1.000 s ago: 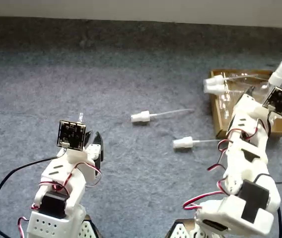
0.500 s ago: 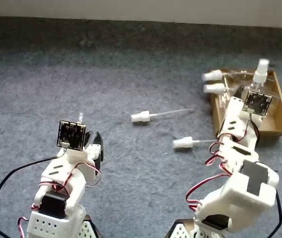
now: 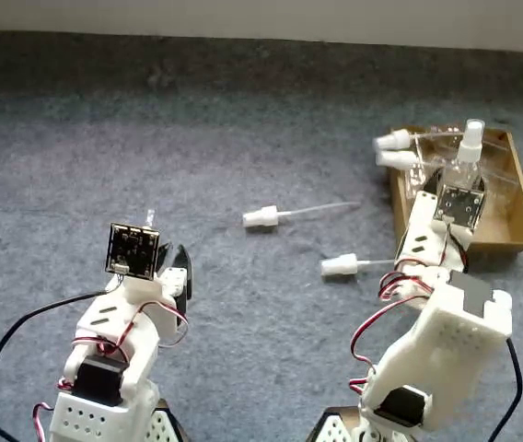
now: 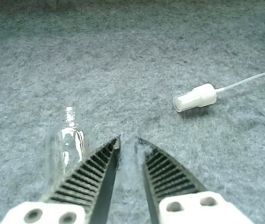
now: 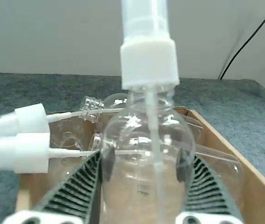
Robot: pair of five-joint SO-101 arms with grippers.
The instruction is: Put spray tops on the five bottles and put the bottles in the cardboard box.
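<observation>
R gripper (image 5: 144, 161) is clamped on a capped bottle (image 5: 146, 130), upright over the cardboard box (image 3: 510, 238) at far right, prob. ready to lower in. L gripper (image 4: 129, 142), jaws parted & empty, hangs near-left beside an uncapped bottle (image 4: 67, 147), likely next; two loose spray tops (image 3: 261, 217) lie mid-table.

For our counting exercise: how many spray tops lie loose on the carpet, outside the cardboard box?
2. The farther spray top lies on open carpet; the nearer spray top lies by the right arm, short of the cardboard box. Arms may hide more.
</observation>
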